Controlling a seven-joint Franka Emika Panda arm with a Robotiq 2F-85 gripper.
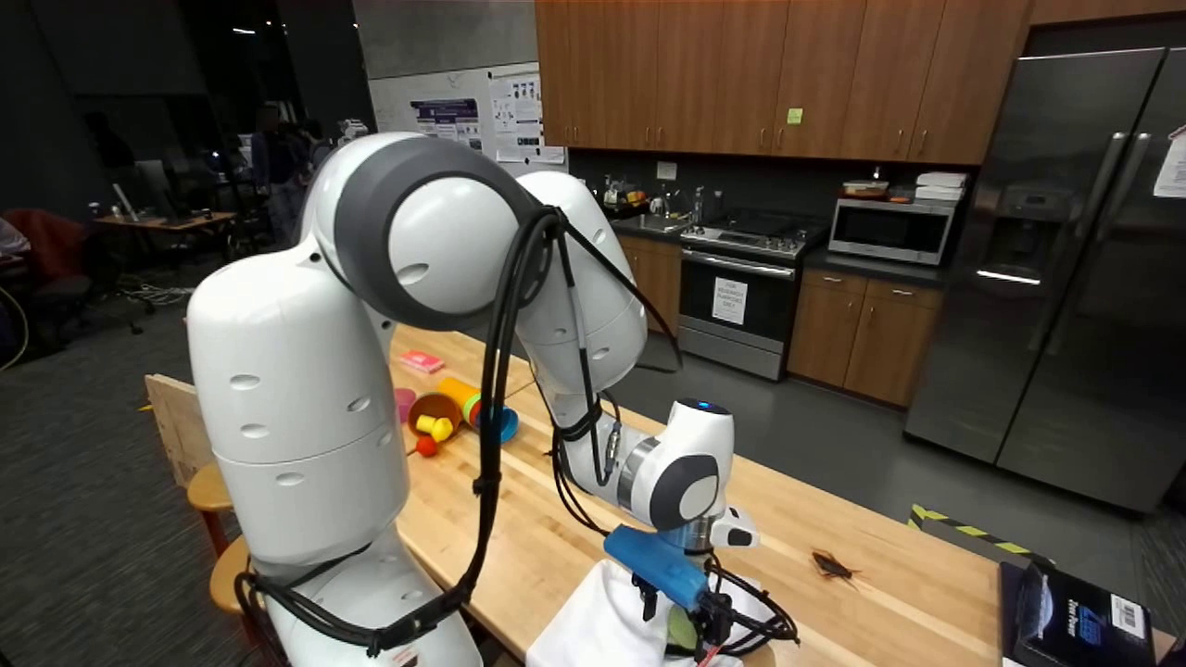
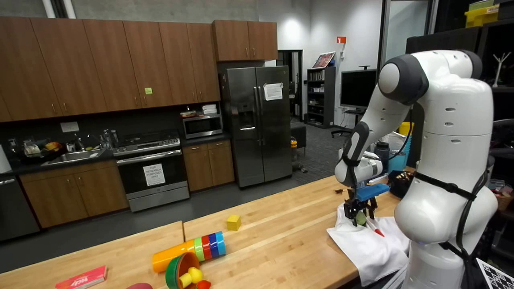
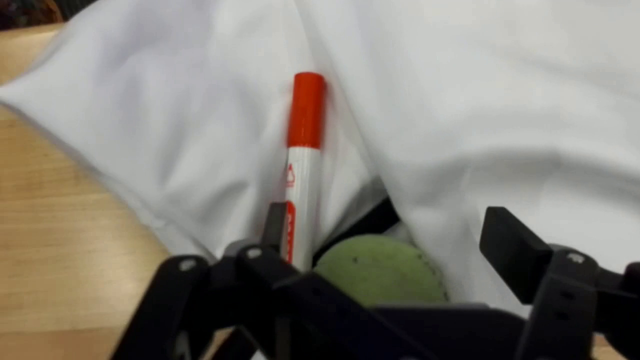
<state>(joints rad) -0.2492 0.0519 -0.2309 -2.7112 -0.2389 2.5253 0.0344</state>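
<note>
My gripper (image 1: pixel 681 613) is open and points down over a white cloth (image 1: pixel 593 621), also seen in an exterior view (image 2: pixel 367 251). In the wrist view the gripper (image 3: pixel 390 235) has its fingers wide apart. A green round object (image 3: pixel 380 267) lies between and below them, partly hidden by the gripper; it also shows in an exterior view (image 2: pixel 360 218). A white marker with a red cap (image 3: pixel 306 115) lies on the cloth (image 3: pixel 200 115). The left finger covers one edge of the marker; I cannot tell whether they touch. Nothing is held.
Stacked coloured cups (image 2: pixel 209 245), a yellow block (image 2: pixel 233 222), an orange-green bowl (image 2: pixel 176 273) with yellow pieces, and a pink packet (image 2: pixel 82 279) lie on the wooden table (image 2: pixel 281 241). A dark insect-like thing (image 1: pixel 832 565) and a black box (image 1: pixel 1079 621) are toward the table's far end.
</note>
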